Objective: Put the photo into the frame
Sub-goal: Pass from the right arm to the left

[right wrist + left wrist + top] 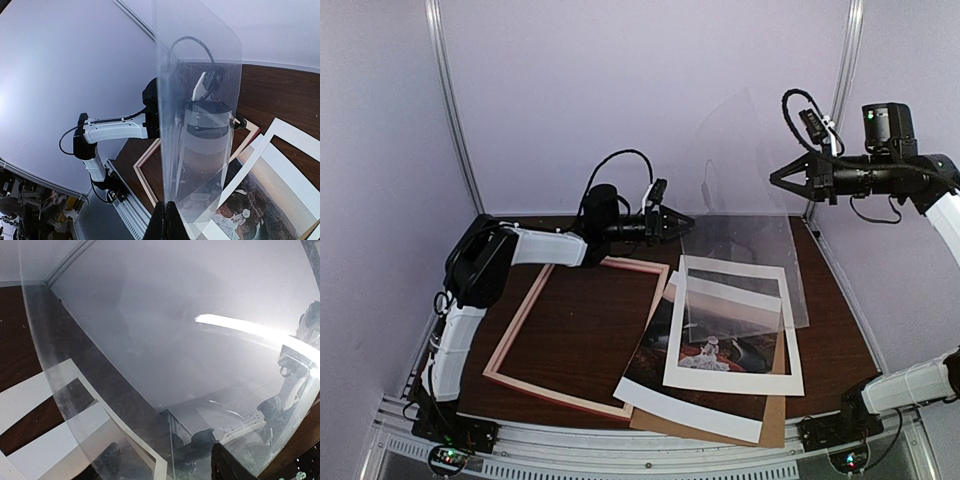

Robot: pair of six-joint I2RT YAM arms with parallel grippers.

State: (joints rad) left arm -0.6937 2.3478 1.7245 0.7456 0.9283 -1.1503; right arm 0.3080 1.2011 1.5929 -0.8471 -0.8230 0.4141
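Photo (655,355) lower centre in top view, flat on board (775,425), mat (732,381) overlapping its right part. Frame (515,320) beside it on the left, flat on dark wooden table (840,330). Lilac walls (620,100) all round. Right gripper (772,180) raised at upper right, at clear sheet (740,235). Left gripper (688,220) open by sheet's left edge, contact unclear.

Left wrist: sheet (175,340) filling nearly everything, two dark fingers (227,465) at bottom edge. Spread apart.

Right wrist: right gripper (165,220) pressed together on sheet's (195,100) bottom edge. Photo (240,215) lower right, cut off. Frame (144,182) partly behind sheet.
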